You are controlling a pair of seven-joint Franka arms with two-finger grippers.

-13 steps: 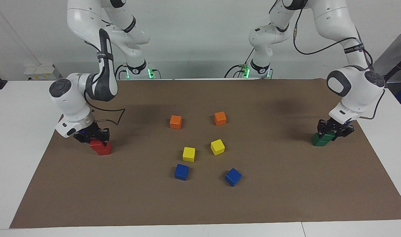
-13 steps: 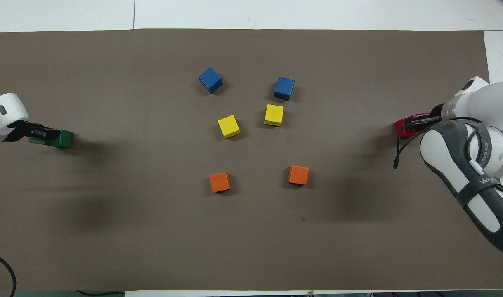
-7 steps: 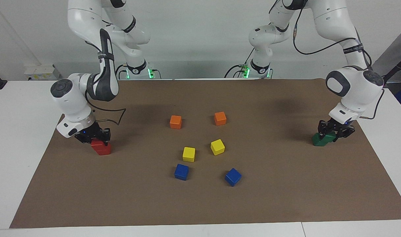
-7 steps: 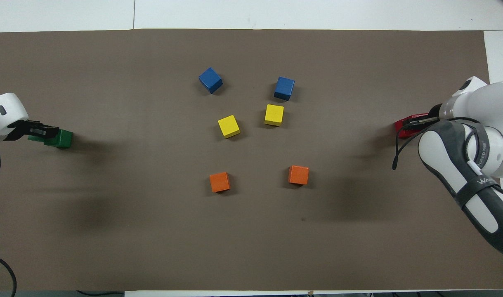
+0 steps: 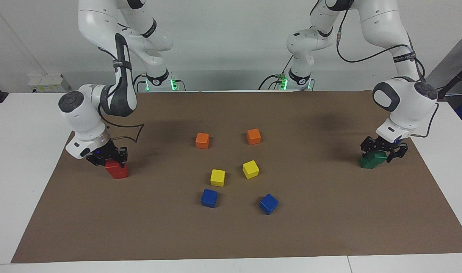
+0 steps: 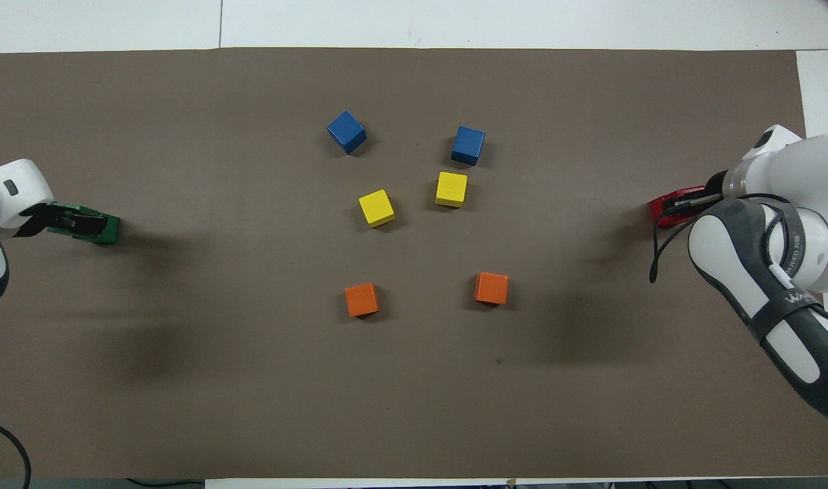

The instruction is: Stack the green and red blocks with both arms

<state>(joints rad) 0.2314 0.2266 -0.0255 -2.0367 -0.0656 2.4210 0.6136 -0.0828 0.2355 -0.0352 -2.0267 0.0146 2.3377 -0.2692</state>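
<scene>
White table [image 5: 22, 159] under brown mat [image 5: 329, 212] — coloured cubes on mat.

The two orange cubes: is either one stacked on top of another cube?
No. In the facing view each orange cube sits alone on the brown mat, apart from the other and nearer the robots than the yellow cubes.

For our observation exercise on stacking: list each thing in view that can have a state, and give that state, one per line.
red blocks: stacked in two, at the right arm's end
right tool: shut on the upper red block
green blocks: stacked in two, at the left arm's end
left tool: down at the upper green block
orange cubes: single, unstacked
yellow cubes: single, unstacked
blue cubes: single, unstacked
</scene>
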